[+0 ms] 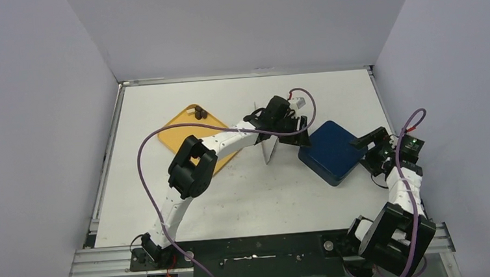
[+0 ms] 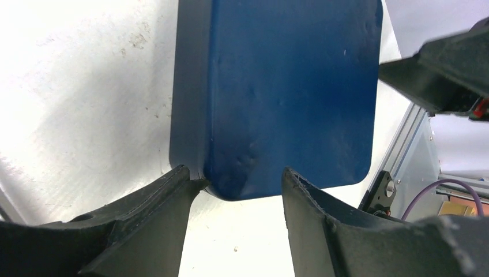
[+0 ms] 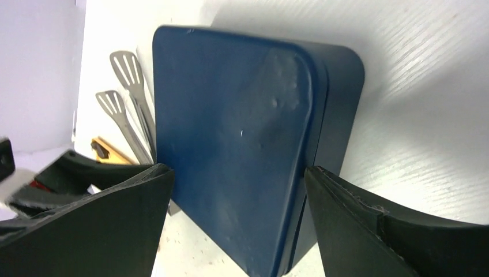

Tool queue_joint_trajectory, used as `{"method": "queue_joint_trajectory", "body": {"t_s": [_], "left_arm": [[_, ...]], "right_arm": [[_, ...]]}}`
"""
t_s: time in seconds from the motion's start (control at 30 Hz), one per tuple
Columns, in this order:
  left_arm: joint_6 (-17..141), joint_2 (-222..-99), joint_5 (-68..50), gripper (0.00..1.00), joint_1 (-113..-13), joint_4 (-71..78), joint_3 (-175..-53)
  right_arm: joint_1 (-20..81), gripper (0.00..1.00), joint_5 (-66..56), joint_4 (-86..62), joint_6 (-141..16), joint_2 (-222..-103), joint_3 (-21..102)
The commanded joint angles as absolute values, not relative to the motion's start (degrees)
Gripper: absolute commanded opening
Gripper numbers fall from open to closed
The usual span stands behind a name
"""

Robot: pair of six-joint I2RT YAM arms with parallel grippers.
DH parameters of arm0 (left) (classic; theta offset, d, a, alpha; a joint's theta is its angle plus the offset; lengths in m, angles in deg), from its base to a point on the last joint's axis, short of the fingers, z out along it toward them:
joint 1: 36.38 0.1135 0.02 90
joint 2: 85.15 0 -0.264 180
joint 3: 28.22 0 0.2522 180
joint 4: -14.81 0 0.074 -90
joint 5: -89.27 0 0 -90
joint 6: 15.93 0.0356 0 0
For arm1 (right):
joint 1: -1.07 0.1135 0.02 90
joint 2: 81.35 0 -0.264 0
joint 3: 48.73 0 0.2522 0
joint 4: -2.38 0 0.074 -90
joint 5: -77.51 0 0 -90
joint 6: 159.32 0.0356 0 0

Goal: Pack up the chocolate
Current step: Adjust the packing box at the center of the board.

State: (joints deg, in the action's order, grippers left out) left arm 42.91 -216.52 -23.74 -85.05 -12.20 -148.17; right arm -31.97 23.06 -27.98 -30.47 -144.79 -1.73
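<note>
You are at the box step. The blue box (image 1: 329, 152) sits on the desk (image 1: 253, 196) with its lid on, and both arms have gone to it. The chocolate (image 1: 198, 113) you can see is a few dark bits on the far edge of the yellow tray (image 1: 177, 140), well apart from the box. If more is in the box, the lid hides it.

I think the lid has to come off next, because those bits are not packed yet. For that you need one arm to hold the box down and the other to lift the lid straight up. Go slow, so the box does not slide.

Your left arm is stretched long across the tray. Its left fingers (image 1: 299, 131) are about half open around the box's left corner. One finger looks like it touches the corner, and the other is off it. They hold nothing.

Your right arm is bent close to its base. Its right fingers (image 1: 368, 148) are spread wide with the box between them. I cannot tell if they squeeze it.

The metal tongs (image 1: 269, 151) lie just beside the box, under your left arm.
</note>
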Motion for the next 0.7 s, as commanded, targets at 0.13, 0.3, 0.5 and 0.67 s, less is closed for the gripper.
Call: {"method": "queue_joint_trajectory", "body": {"t_s": [0.13, 0.3, 0.5, 0.67], "left_arm": [[41.59, -217.49, -27.71, 0.55, -84.50, -9.41, -152.68], [40.77, -219.79, -30.42, 0.50, -85.82, -8.40, -154.37], [41.90, -219.31, -29.40, 0.49, -87.69, -9.64, -152.25], [41.02, -219.53, -30.35, 0.49, -88.32, -8.66, -151.24]], "right_arm": [[-32.24, 0.80, 33.15, -27.73, -33.14, -139.49, -5.96], [-32.24, 0.73, 38.29, -23.06, -30.53, -136.86, -7.97], [-33.17, 0.67, 43.90, -15.51, -24.47, -135.36, -10.12], [-33.27, 0.64, 49.35, 3.55, -11.05, -133.94, -17.47]]}}
